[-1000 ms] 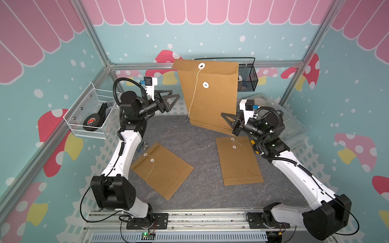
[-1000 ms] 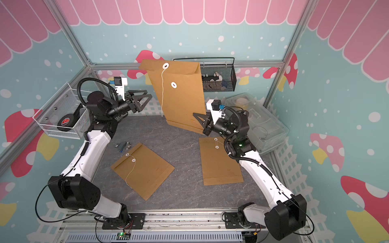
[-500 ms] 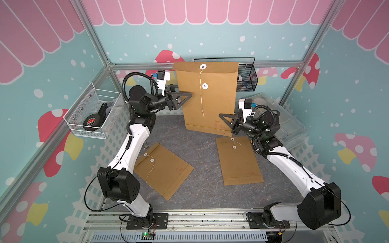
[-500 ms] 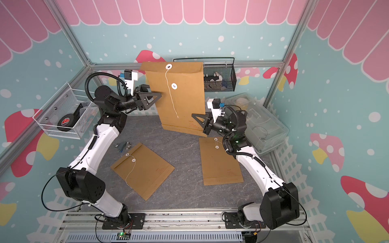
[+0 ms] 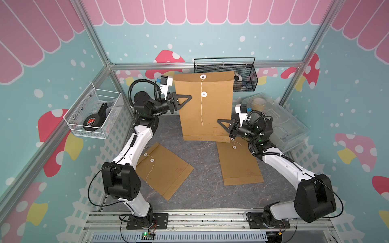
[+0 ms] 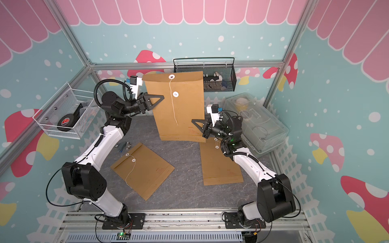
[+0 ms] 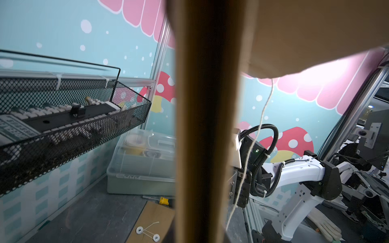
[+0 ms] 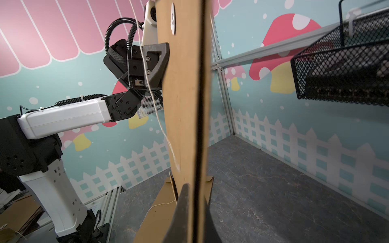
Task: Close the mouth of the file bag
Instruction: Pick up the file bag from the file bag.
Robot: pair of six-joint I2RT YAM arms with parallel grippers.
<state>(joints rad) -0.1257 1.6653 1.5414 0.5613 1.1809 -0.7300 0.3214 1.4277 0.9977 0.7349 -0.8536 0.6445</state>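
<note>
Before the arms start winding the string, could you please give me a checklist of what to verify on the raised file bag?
1. The left gripper shut on the raised file bag, left edge: ok.
2. The right gripper shut on its lower right edge: ok.
3. The flap folded over the mouth: ok.
4. The string wound round the lower button: not ok, it hangs loose.
5. A gripper free for the string: not ok, both hold the bag.
6. Bag's bottom edge resting on the table: no, it is up in the air.
</note>
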